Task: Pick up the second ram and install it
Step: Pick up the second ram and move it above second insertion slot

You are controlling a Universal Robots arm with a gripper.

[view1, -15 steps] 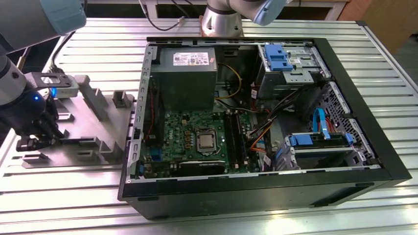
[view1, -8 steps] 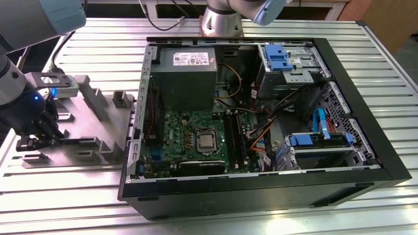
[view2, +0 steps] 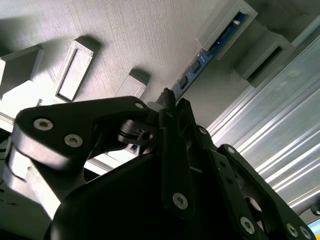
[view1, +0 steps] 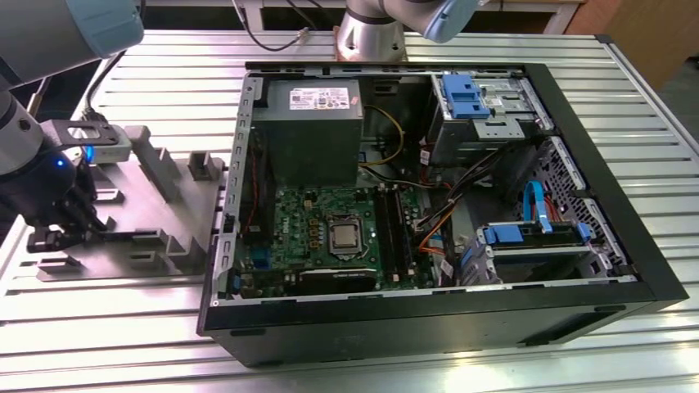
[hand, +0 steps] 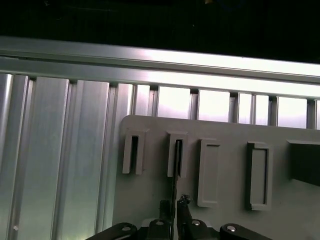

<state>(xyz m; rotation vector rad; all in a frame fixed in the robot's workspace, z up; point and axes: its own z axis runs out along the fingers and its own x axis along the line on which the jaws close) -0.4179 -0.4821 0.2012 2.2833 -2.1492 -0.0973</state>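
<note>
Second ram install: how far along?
Done: the gripper is at the holder, right at the ram. In hand: the pick; the ram stands on edge in its holder slot, not lifted out. Left: the whole install; nothing has been carried to the motherboard yet.

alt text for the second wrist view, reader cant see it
The black gripper has its fingers part open at one end of the second ram, a thin blue circuit strip whose far end sits in a grey holder block. Behind them lie a grey fixture plate and a ribbed aluminium table.
</note>
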